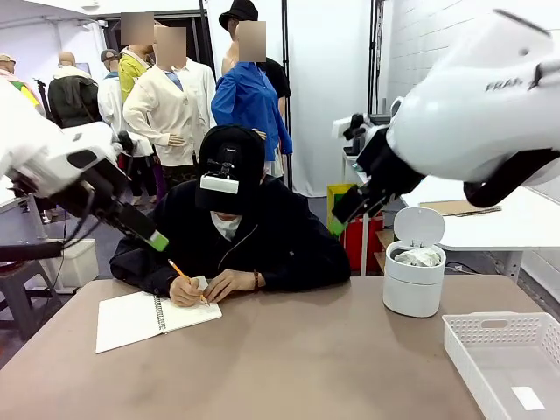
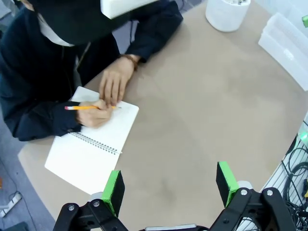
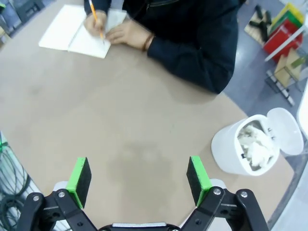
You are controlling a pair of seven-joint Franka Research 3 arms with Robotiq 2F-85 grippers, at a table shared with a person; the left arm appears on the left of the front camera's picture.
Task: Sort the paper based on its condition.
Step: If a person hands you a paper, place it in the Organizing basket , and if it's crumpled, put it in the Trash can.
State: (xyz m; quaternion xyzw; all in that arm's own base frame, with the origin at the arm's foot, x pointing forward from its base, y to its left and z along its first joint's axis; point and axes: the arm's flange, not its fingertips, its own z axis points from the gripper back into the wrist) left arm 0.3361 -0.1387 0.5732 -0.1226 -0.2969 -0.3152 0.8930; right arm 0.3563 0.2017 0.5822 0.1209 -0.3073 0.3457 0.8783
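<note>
Right wrist view: paper [image 3: 255, 144] sits in bin [image 3: 226, 156], beside wide-spread right gripper [image 3: 138, 163].

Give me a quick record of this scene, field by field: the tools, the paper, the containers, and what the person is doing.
left tool: open, empty, above the table
right tool: open, empty, above the table
crumpled paper: inside the white bin, lid open
tray: holds one flat white slip
person: writing in the notebook with a pencil
</note>
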